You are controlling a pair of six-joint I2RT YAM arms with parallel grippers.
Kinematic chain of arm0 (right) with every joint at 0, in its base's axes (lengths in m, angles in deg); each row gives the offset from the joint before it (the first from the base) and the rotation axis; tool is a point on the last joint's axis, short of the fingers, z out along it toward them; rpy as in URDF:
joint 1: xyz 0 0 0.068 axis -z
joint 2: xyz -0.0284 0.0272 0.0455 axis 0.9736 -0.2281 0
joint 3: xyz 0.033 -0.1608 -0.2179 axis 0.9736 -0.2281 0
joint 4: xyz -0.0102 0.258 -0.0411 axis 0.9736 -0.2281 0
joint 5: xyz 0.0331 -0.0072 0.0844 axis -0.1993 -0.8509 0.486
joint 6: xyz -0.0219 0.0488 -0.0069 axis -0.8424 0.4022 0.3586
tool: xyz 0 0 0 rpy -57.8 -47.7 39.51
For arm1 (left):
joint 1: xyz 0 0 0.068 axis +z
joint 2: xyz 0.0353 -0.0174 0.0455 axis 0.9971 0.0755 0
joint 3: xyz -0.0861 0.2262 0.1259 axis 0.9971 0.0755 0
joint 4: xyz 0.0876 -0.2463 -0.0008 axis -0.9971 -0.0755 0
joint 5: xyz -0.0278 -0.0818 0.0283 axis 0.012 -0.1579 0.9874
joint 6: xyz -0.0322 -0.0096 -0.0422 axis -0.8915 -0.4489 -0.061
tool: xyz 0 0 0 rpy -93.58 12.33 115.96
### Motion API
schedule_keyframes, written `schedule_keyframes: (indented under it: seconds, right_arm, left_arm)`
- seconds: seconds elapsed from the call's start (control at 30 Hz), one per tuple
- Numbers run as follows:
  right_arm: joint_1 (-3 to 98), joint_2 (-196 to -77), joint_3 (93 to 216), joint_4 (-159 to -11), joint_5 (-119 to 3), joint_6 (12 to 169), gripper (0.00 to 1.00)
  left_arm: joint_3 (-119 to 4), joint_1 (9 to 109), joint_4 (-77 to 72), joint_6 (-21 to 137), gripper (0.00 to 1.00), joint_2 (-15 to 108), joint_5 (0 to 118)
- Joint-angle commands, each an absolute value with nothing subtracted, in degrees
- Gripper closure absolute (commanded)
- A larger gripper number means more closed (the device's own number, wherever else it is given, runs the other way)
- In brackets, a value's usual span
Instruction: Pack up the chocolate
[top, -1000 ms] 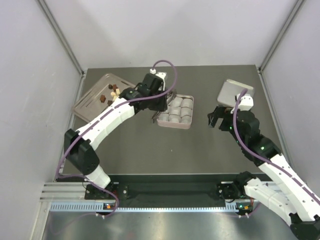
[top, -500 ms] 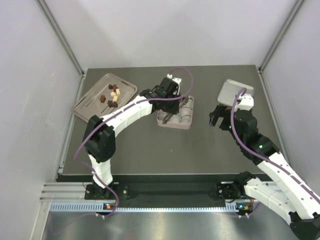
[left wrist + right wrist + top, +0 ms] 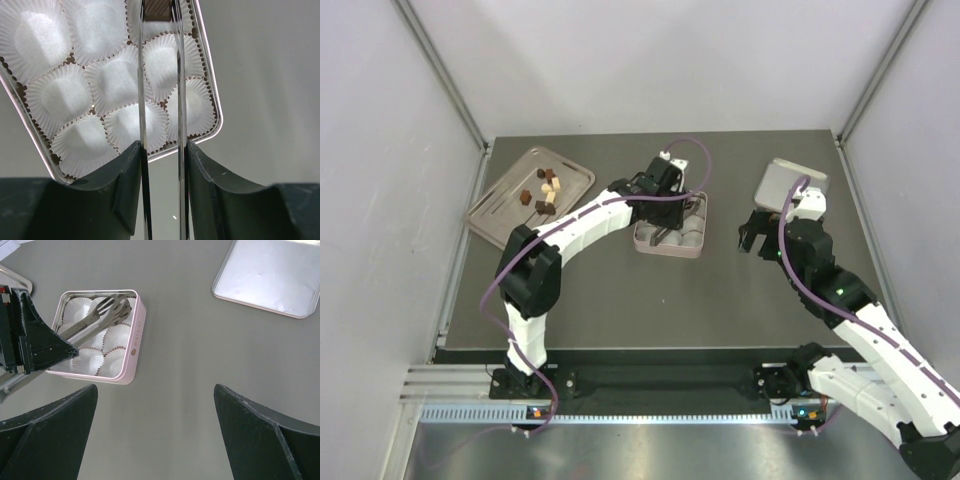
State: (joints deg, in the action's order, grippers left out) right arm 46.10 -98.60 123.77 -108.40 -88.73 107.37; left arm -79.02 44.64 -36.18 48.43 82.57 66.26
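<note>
Chocolate piece (image 3: 156,9) pinched over the tin

We saw the chocolate piece, dark brown, sitting between the tips of the left gripper (image 3: 119,304). Its two long, thin metal fingers (image 3: 141,100) stood close together, and the piece filled the gap between them, so we took it as gripped. It hung over the square tin (image 3: 214,102), above one of the white paper cups (image 3: 161,65) in the row at the top edge of the left wrist view. Whether it touched that cup we could not tell.

The rest of the chocolate (image 3: 544,190), a small cluster of dark, lighter brown and cream cubes, lay on the metal tray (image 3: 505,218) at the far left of the table (image 3: 620,300), well apart from the tin. The right gripper (image 3: 155,387) hovered to the right of the tin with its jaws spread wide and nothing between them. Beyond it, near the far right corner, a flat silvery lid (image 3: 265,275) lay on the table, apart from both tin and gripper.
</note>
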Motion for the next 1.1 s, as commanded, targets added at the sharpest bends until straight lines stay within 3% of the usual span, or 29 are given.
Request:
schedule_keyframes:
  seconds: [0.0,0.17,0.43,0.63,0.8,1.07]
  right_arm:
    - [45.2,-99.1,126.0,-106.5,-90.0,106.7,0.00]
    - [45.1,-98.8,126.1,-106.6,-89.7,106.9,0.00]
    - [45.1,-98.1,126.1,-106.6,-88.6,107.3,0.00]
    - [45.2,-97.3,125.6,-106.8,-87.9,107.6,0.00]
    - [45.1,-98.1,124.9,-106.2,-86.9,107.7,0.00]
    - [45.1,-99.0,124.3,-105.2,-85.9,107.2,0.00]
  left_arm:
    - [-82.0,44.4,-33.4,49.4,0.56,81.7,66.0]
    - [-82.8,44.4,-34.2,50.0,0.52,80.2,66.8]
    - [-84.2,44.4,-38.3,50.4,0.52,76.6,70.4]
    - [-85.8,45.0,-45.7,52.4,0.52,69.2,86.2]
    - [-85.0,51.0,-50.2,51.5,0.50,63.7,89.1]
    - [-71.8,67.4,-50.4,46.6,0.50,57.2,83.0]
